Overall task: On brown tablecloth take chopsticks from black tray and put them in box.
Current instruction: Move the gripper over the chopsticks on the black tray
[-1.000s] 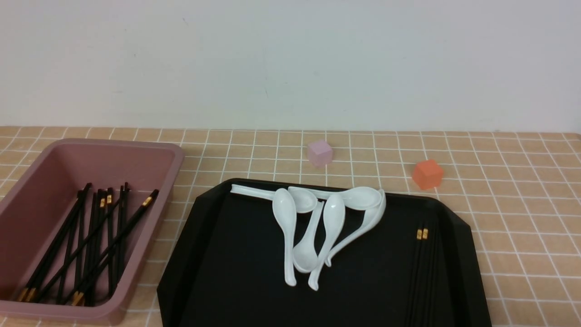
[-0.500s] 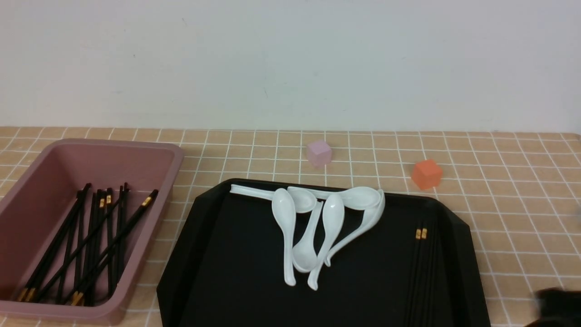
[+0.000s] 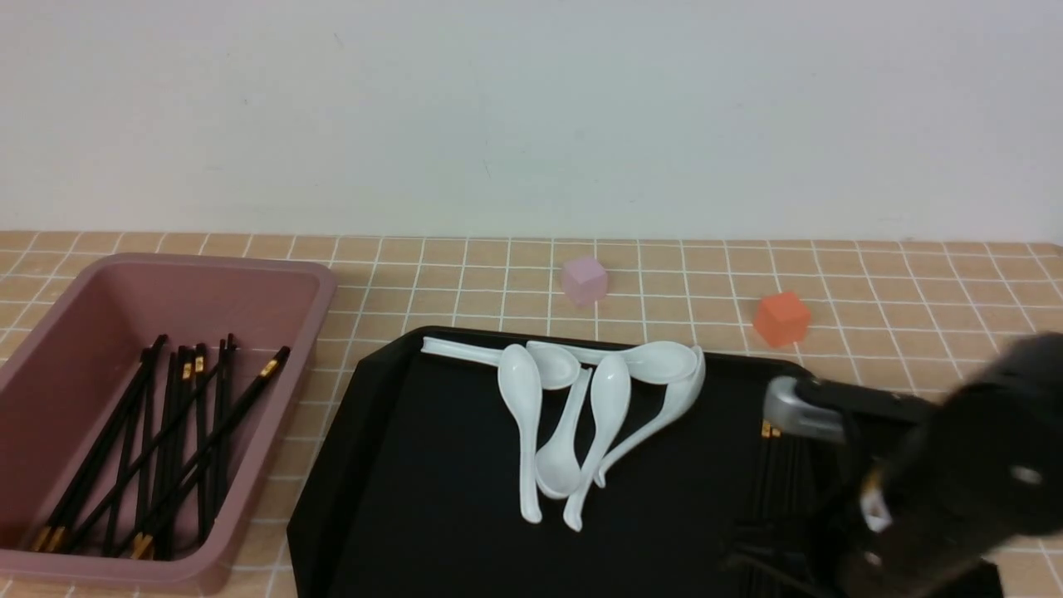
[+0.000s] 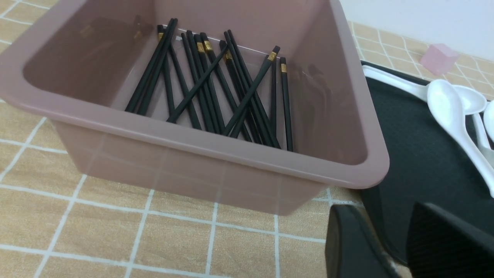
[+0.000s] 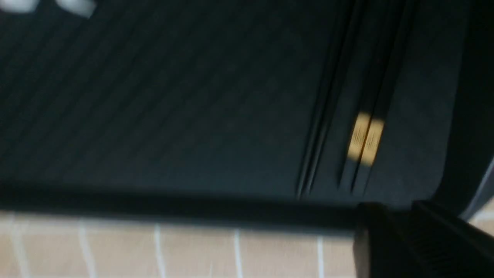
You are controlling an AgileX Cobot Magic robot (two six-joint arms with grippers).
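Two black chopsticks (image 3: 771,429) with gold bands lie on the right side of the black tray (image 3: 432,498), on the brown tablecloth (image 3: 913,291). The pink box (image 3: 328,282) at the left holds several chopsticks (image 3: 166,448). My right arm (image 3: 955,465) reaches over the tray's right part, blurred. In the right wrist view my right gripper (image 5: 409,231) is partly open and empty, close to the gold bands (image 5: 364,137) and the tray rim. My left gripper (image 4: 397,239) is partly open and empty, beside the box's corner (image 4: 370,173), over the tray's left edge (image 4: 417,154).
Several white soup spoons (image 3: 581,415) lie piled at the tray's far middle. A small pink cube (image 3: 585,278) and an orange cube (image 3: 781,317) stand on the cloth behind the tray. A white wall closes the back.
My right arm has come in from the lower right and moved left over the tray's right side, above the two chopsticks. Nothing else has moved.
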